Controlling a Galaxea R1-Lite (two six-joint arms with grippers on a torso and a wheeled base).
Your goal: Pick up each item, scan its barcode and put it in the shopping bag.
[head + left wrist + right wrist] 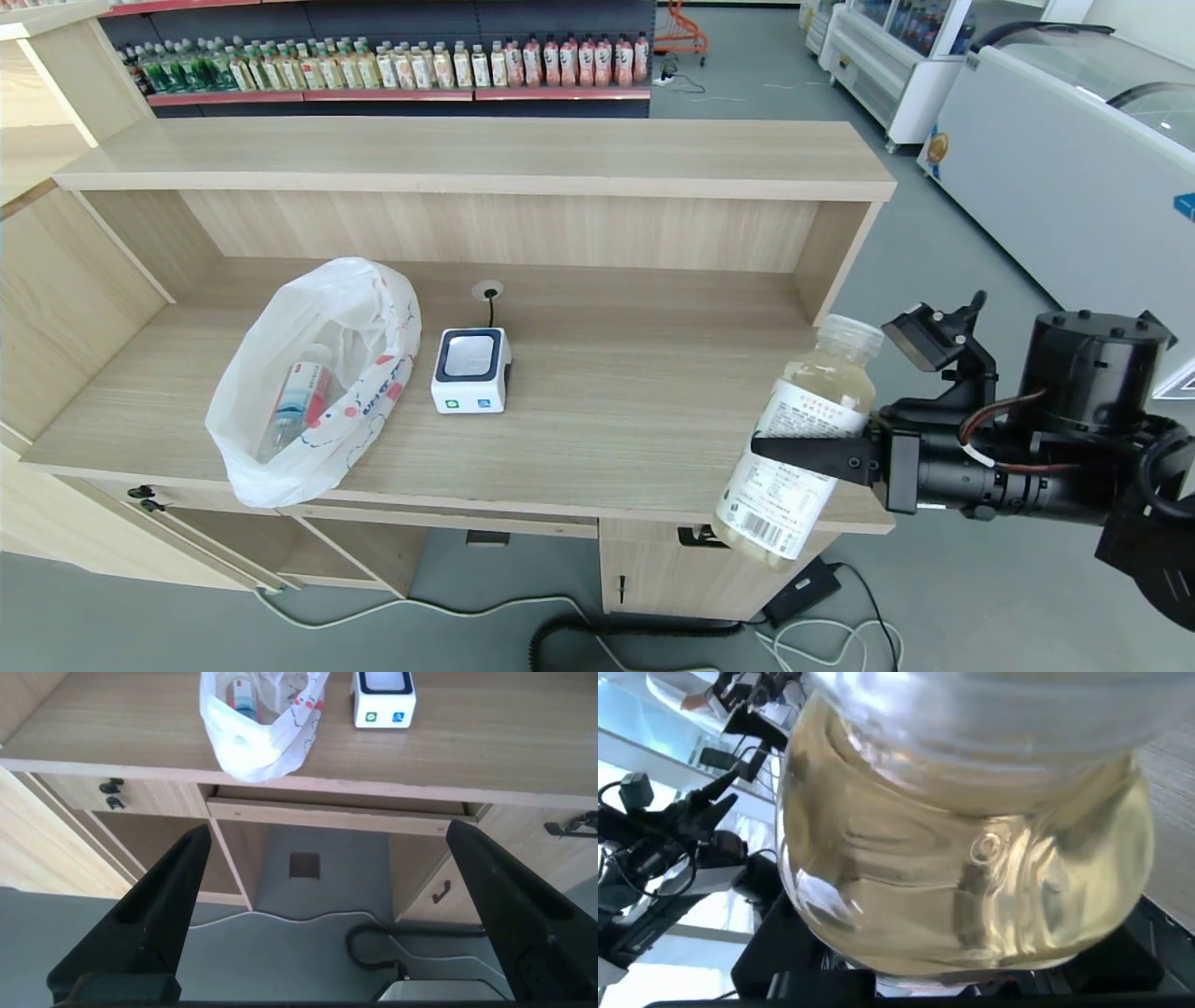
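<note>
The right arm lies level off the right front corner of the light wooden checkout counter (pixel 607 401), its forearm pointing in toward the counter from the right. The black right gripper (pixel 794 454) is closed around the middle of a clear plastic bottle of pale yellow drink (pixel 814 399); one dark finger (pixel 812 455) crosses the front of the white label, and the other finger is hidden behind the bottle. The bottle is off the counter and tilted, with its pale cap (pixel 850 334) up and to the right and its base down and to the left. It hangs over the counter's right front edge, and its base is above the level of the top. The label faces the head camera, with a black barcode (pixel 767 532) near its lower end. From the right wrist the bottle's rounded, ribbed body (pixel 971 859) sits close in front of the lens, the yellowish liquid visible through the plastic. The left gripper (pixel 327 833) is held in front of the counter, above the level of its top, with its two black fingers (pixel 159 905) spread wide and nothing between them. On the counter, well to the left of the held bottle, stands a small white square barcode scanner with a dark screen (pixel 471 369). Just to its left lies a white printed plastic shopping bag (pixel 280 457) with its mouth open and a clear bottle with a red and blue label (pixel 297 397) inside.
</note>
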